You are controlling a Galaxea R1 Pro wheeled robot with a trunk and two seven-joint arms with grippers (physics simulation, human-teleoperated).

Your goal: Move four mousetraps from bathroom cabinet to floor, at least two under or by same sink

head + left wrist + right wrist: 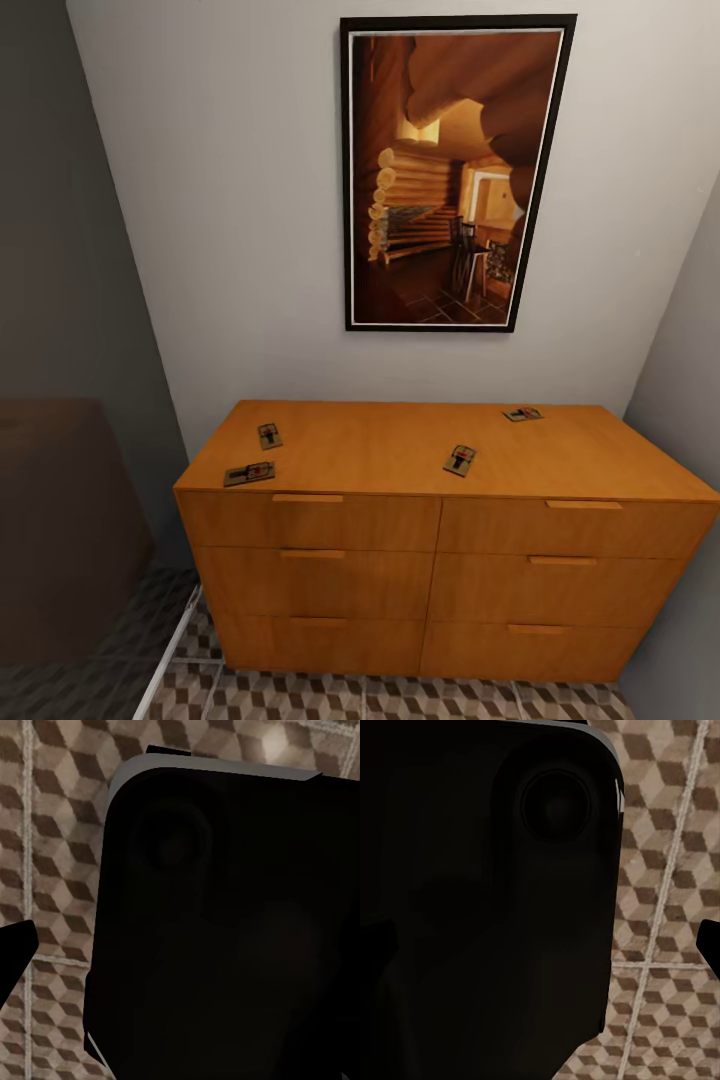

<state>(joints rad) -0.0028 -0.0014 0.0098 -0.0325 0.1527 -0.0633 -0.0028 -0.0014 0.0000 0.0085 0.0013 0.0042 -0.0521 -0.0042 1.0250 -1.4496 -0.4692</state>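
Four mousetraps [459,459] lie on the cabinet [440,540] top. Drawers are closed. I cannot tell either pincer's grip.

Four mousetraps [269,436] [249,474] [460,460] [523,414], one cabinet [440,560]

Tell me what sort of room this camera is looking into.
Probably a corner of a home bathroom or hallway; no basin or tub is in view to confirm it. The signs: a wooden chest of drawers against the wall, a framed picture above it, and cube-patterned floor tiles.
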